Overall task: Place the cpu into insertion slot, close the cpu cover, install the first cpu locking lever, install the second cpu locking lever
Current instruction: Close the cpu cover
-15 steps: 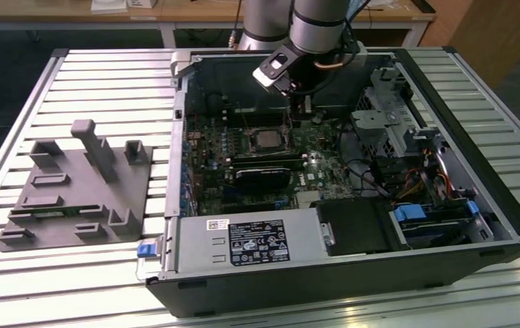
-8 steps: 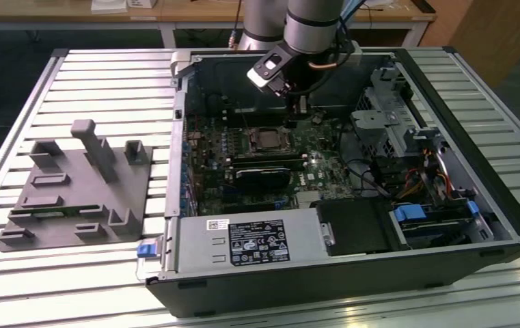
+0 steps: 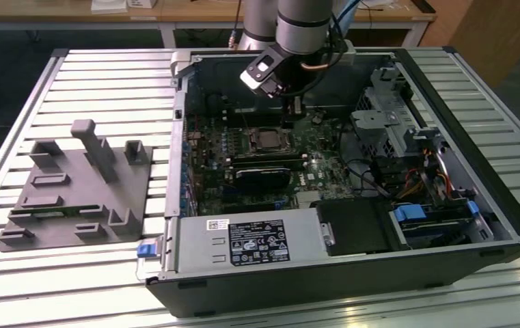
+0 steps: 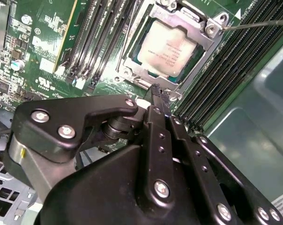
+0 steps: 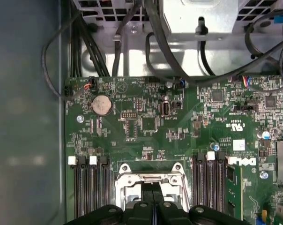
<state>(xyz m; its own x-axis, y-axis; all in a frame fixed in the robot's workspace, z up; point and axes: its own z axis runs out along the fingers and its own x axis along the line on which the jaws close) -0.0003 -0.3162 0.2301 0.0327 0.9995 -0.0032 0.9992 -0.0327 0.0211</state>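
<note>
the cpu (image 4: 167, 49) sits in the insertion slot (image 3: 249, 139), with the cpu cover (image 4: 203, 50) down around it. the gripper (image 4: 160, 93), fingers together and empty, hovers just beside. in the exterior view the slot lies at its 7 o'clock. a thin locking lever (image 4: 258, 23) looks unlatched, so the levers seem left to do.
</note>
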